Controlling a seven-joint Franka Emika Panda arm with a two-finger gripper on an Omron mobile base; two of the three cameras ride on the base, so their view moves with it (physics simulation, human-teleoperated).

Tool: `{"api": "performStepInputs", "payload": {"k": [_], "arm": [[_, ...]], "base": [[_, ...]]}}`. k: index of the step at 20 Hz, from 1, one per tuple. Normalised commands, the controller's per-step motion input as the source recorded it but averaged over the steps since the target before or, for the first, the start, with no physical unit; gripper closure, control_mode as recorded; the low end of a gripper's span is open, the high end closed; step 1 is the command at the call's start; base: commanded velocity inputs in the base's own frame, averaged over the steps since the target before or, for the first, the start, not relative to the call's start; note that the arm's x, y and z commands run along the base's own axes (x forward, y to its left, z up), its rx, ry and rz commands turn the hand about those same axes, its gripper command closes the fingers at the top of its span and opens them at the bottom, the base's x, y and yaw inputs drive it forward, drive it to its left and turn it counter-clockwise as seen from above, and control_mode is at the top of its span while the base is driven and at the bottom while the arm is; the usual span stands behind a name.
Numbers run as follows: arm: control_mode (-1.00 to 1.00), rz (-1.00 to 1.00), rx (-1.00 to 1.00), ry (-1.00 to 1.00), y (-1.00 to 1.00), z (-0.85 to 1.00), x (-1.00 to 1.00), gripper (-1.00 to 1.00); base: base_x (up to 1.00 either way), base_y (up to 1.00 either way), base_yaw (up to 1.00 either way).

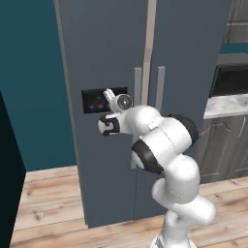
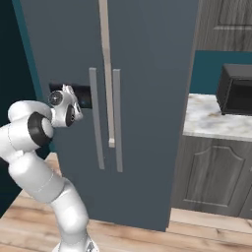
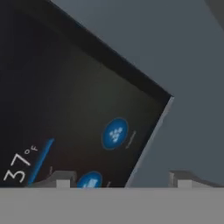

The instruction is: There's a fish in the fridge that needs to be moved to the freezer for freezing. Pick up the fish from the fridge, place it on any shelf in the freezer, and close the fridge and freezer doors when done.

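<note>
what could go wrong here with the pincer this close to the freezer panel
1. The pincer points at the dark panel on the freezer door, not at a handle; going forward, it might press or scrape the panel.
2. Both doors look shut, and the handles stand close together, so reaching for the fridge handle may catch the wrong one.

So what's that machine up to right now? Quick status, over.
Tool up against freezer door's dark panel, empty. Fridge and freezer doors both shut. Fish not seen. Nothing in the way.
</note>
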Motion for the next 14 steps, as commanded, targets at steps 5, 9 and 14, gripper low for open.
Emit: {"api": "performStepInputs", "payload": {"k": [5,9,14], "arm": [[-1.0,0.0,0.28,-0.05,-0.7,0.27,0.96,-1.0],[-1.0,0.0,0.17,-0.04,-0.18,0.48,0.15,-1.0],[-1.0,0.0,0.06,-0.11,0.0,0.48,0.0,-1.0]], "base": [[0.0,0.0,0.0],[0.0,0.0,0.0],[0.0,0.0,0.0]]}}
